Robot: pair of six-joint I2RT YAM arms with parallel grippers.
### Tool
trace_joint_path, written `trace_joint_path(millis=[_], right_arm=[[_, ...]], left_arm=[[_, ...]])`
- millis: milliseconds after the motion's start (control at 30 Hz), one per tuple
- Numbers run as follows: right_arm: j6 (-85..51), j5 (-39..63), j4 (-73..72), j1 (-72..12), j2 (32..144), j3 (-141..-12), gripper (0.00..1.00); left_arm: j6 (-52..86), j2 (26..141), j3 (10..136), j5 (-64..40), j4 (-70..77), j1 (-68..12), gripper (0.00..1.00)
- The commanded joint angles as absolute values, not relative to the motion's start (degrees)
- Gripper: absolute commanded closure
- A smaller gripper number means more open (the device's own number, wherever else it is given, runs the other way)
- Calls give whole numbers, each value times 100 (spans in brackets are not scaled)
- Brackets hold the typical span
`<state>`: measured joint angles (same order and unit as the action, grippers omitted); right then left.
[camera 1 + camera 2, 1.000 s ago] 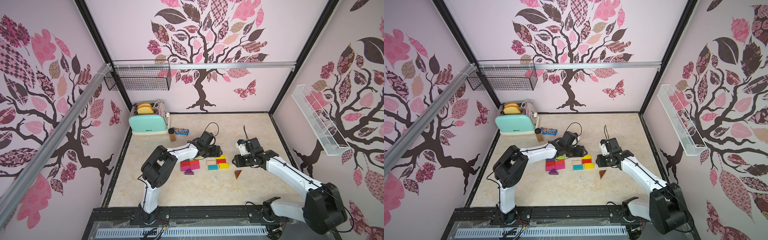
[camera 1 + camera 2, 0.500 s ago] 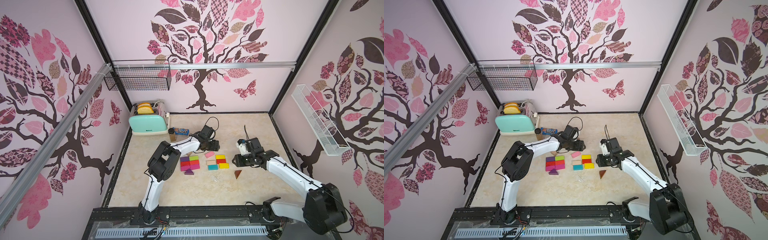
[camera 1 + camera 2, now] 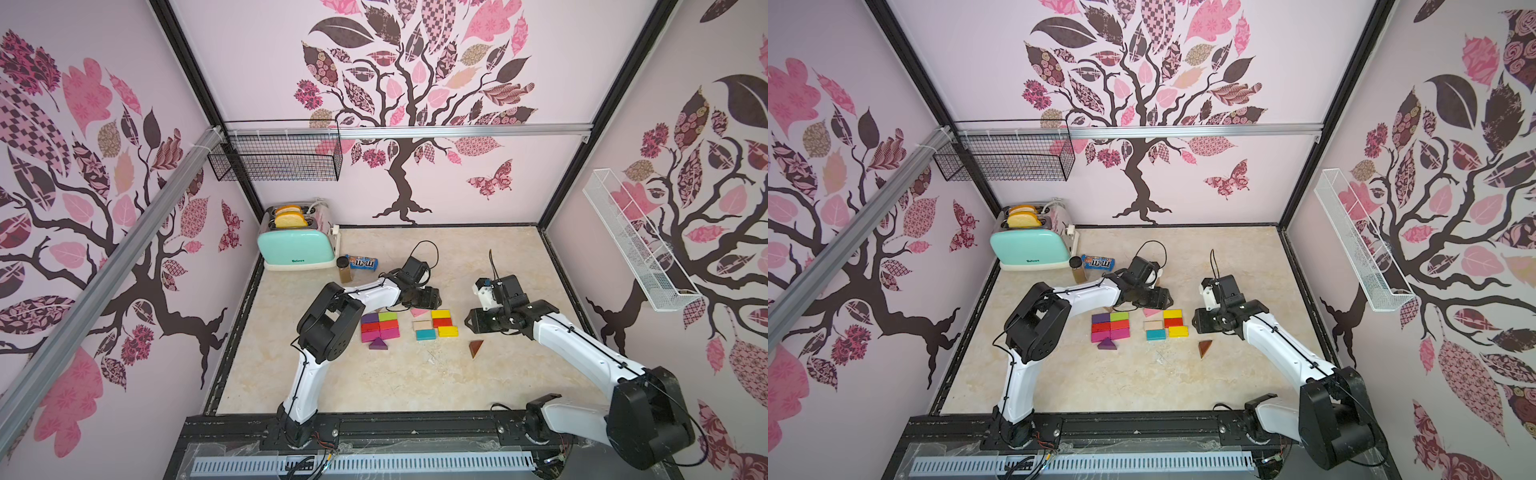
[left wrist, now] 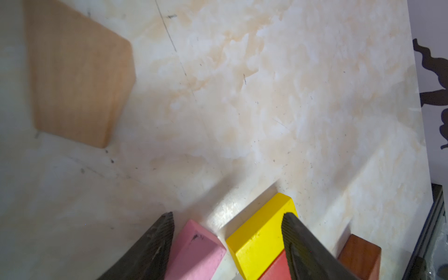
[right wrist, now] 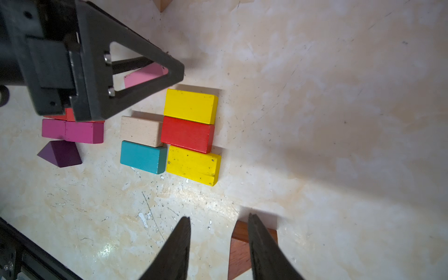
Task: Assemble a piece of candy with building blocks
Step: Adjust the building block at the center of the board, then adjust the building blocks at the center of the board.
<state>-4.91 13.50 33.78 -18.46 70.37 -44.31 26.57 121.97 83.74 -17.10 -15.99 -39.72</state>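
Observation:
The building blocks lie in two flat groups in both top views: a purple, green, red and magenta group point(image 3: 379, 326) with a purple triangle point(image 3: 378, 343), and a yellow, red, tan and teal group point(image 3: 434, 325). A pink block point(image 3: 419, 311) lies loose behind them, and a brown triangle point(image 3: 476, 348) lies apart. My left gripper point(image 4: 228, 223) is open just above the pink block point(image 4: 194, 249) and a yellow block point(image 4: 259, 232), gripping neither. My right gripper point(image 5: 218, 225) is open and empty, hovering by the brown triangle point(image 5: 238, 249).
A mint toaster point(image 3: 297, 245), a small brown jar point(image 3: 343, 269) and an M&M's packet point(image 3: 363, 262) stand at the back left. A tan piece point(image 4: 77, 80) lies beyond the left gripper. A black wire basket point(image 3: 276, 156) and a white rack point(image 3: 636, 245) hang on the walls.
My left gripper has drawn back from over the blocks, uncovering the pink block on the table. The right arm has not moved.

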Motion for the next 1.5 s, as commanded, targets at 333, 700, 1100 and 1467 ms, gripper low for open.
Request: trace_joint_path(millis=[333, 700, 1100, 1467], right_arm=[[-426, 1397, 3258, -1791, 6969, -4465, 58], [-423, 1486, 3202, -1784, 6756, -4449, 57], [-589, 2113, 3089, -1784, 6049, -4143, 58], [-619, 2289, 3051, -1785, 5829, -4147, 58]], left_arm=[[2539, 11966, 8119, -1939, -1730, -4109, 25], [4087, 11002, 7009, -99, -395, -4181, 12], [5717, 10978, 6048, 2296, 783, -4811, 10], [6360, 11201, 5750, 2435, 888, -4943, 12]])
